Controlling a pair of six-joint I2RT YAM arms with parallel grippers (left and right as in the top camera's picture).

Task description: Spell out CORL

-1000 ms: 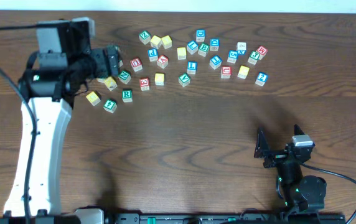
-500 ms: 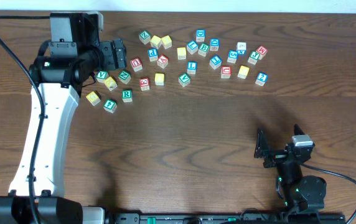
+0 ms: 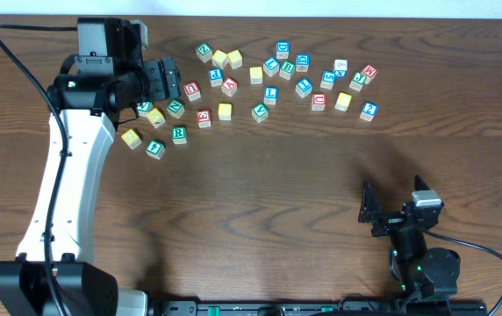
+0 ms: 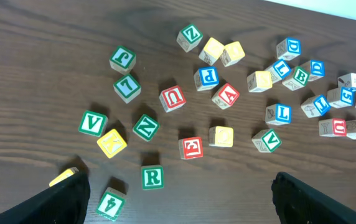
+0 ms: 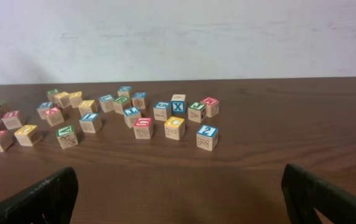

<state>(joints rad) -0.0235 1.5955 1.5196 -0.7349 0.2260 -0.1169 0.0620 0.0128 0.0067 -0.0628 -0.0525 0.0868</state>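
- Progress on the word is nil as far as I can see: no row of letters has been started, and the blocks [image 3: 260,112] lie scattered in a loose cluster on the desk [image 3: 260,202].
- Left tool [image 3: 165,79] hangs over the near-left edge of that cluster with its fingers spread wide and nothing between them.
- Green R block [image 4: 152,177] sits just ahead of the left tool, between its two fingers and nearer the left one, so it looks like the easiest of the needed letters to reach.
- Blue L block [image 4: 282,114] lies further ahead of it and off to the right, among other blue blocks.
- C and O I cannot pick out with any certainty; several faces are turned or too small to read.
- Right tool [image 3: 369,211] waits low, well back from the cluster, also spread open and empty, with every block far ahead of it.
- All four letters remain to be picked and lined up on the bare wood nearer the arms.
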